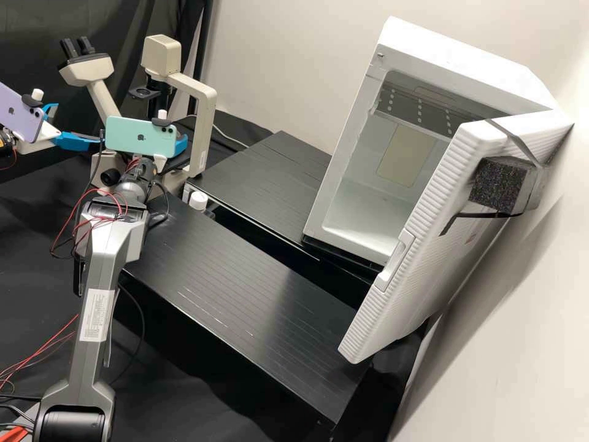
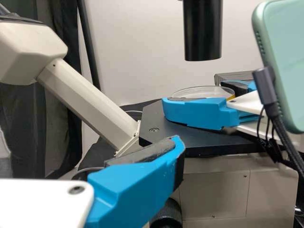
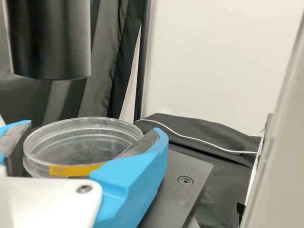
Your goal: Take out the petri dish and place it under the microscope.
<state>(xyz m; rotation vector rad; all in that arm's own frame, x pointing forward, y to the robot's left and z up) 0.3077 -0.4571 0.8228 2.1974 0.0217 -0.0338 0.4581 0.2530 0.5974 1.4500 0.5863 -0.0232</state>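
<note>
The right gripper point(image 1: 179, 145) is gripping the petri dish point(image 3: 83, 147) at the stage point(image 3: 183, 194) of the microscope point(image 1: 202, 126), below the black tube point(image 3: 50, 42); the left gripper's point(image 1: 76, 127) fingers are standing open.

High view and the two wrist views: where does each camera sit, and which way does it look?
High view: fixed off the arms, looking forward and down at the microscope and an open white fridge-like cabinet; both arms show.
Left wrist view: on the left wrist, looking across at the microscope's stage; shows its own finger and the right gripper.
Right wrist view: on the right wrist, looking over the stage; shows its two fingers around the petri dish.
Both wrist views share the dish, stage and black tube above.
</note>
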